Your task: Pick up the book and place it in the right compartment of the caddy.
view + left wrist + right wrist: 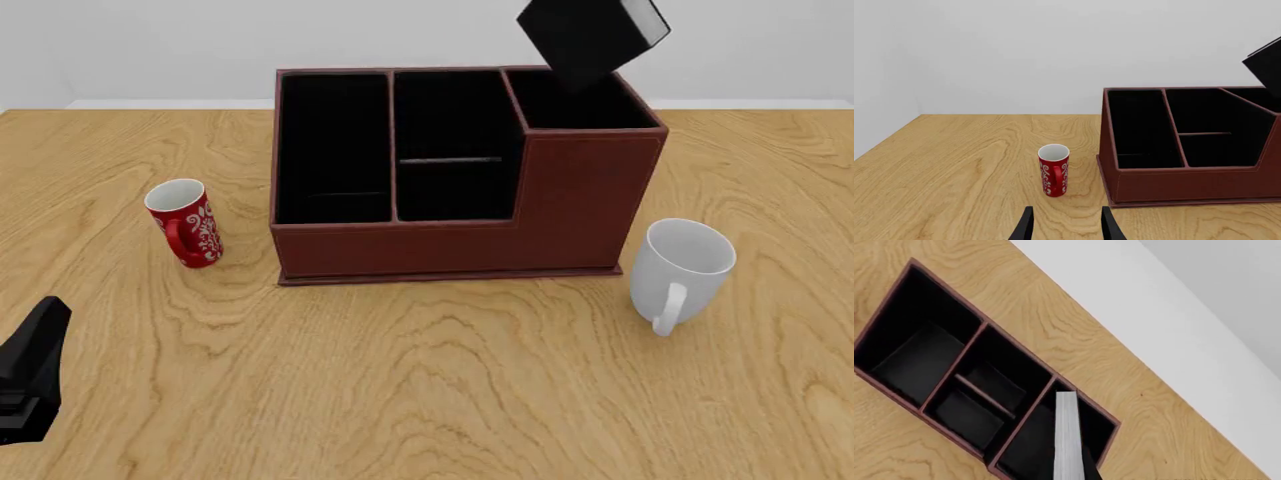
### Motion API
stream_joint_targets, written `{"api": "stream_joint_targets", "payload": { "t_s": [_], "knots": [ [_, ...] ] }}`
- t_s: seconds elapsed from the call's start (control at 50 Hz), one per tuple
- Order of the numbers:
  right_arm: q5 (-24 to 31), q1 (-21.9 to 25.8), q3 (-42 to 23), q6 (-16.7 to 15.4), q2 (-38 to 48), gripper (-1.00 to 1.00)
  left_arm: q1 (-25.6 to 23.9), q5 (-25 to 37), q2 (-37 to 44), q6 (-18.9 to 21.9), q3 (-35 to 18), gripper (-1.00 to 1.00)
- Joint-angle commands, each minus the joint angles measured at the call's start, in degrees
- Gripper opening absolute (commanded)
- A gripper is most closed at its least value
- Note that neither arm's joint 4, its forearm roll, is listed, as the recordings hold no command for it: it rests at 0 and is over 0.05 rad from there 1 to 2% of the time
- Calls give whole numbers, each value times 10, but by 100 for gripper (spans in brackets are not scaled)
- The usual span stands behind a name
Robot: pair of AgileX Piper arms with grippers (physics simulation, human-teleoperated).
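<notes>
While the book (589, 38) hangs tilted in the air above the right compartment (567, 103) of the caddy (454, 235), the right jaws are closed on the book; the left gripper (1064, 227), near the red mug (183, 222), stands wide and holds nothing.

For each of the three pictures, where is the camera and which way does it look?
Front view: above the arms' side, facing the caddy, tilted book, white mug; left arm at the edge.
Left wrist view: low, facing the red mug; open left end effector shows.
Right wrist view: high, looking down into the right compartment; the end effector fingers show.
All share the caddy.
</notes>
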Motion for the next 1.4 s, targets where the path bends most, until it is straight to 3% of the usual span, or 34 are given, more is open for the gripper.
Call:
{"api": "stream_joint_targets", "payload": {
  "t_s": [0.02, 0.4, 0.72, 1.0, 1.4],
  "knots": [
    [0, -4, -6, 19, 6, -100, 0, 0, 0, 0, 0, 100],
    [-4, -11, 19, 27, 7, -100, 0, 0, 0, 0, 0, 100],
    [-45, -2, 118, 43, -34, -100, 0, 0, 0, 0, 0, 100],
    [-73, -8, 162, 55, -43, -100, 0, 0, 0, 0, 0, 100],
    [-98, -14, 189, 66, -35, -100, 0, 0, 0, 0, 0, 100]
  ]
}}
